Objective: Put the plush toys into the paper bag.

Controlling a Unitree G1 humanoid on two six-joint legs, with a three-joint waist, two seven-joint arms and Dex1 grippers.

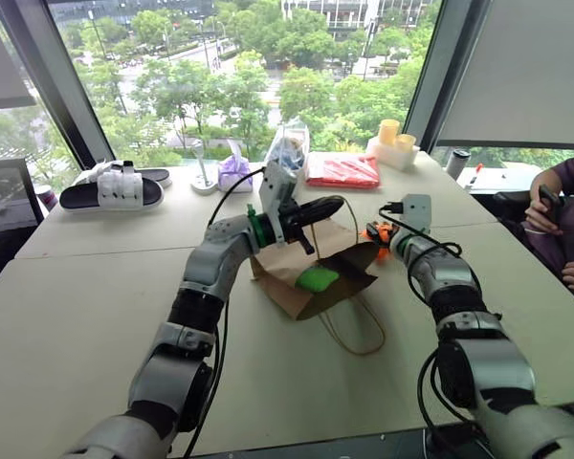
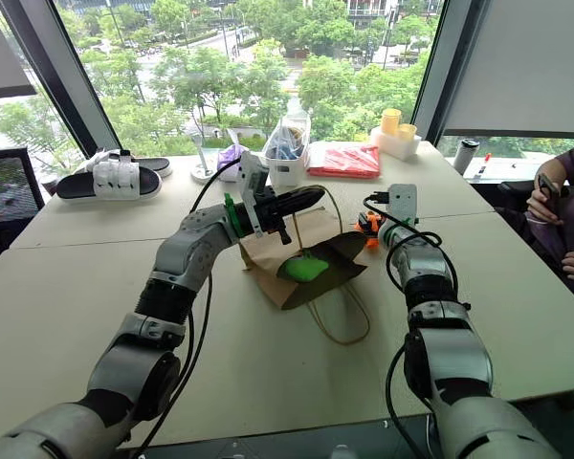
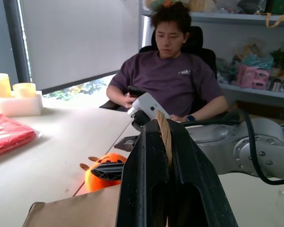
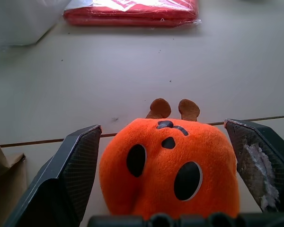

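Mid-frame, the left gripper is pinching the cord handle of the paper bag, green toy already lying inside. Just right, the right gripper is straddling the orange toy, fingers apart; closing off-centre could squirt it away.

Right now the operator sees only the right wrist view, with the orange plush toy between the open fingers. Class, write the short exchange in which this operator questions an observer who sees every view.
Operator: My right gripper straddles the orange plush toy. Where is the green one?
Observer: The green plush toy already lies in the mouth of the paper bag, to the robot's left of your toy.
Operator: Is anything holding that bag?
Observer: Yes. The left gripper is shut on its cord handle, holding the bag's upper side up off the table.
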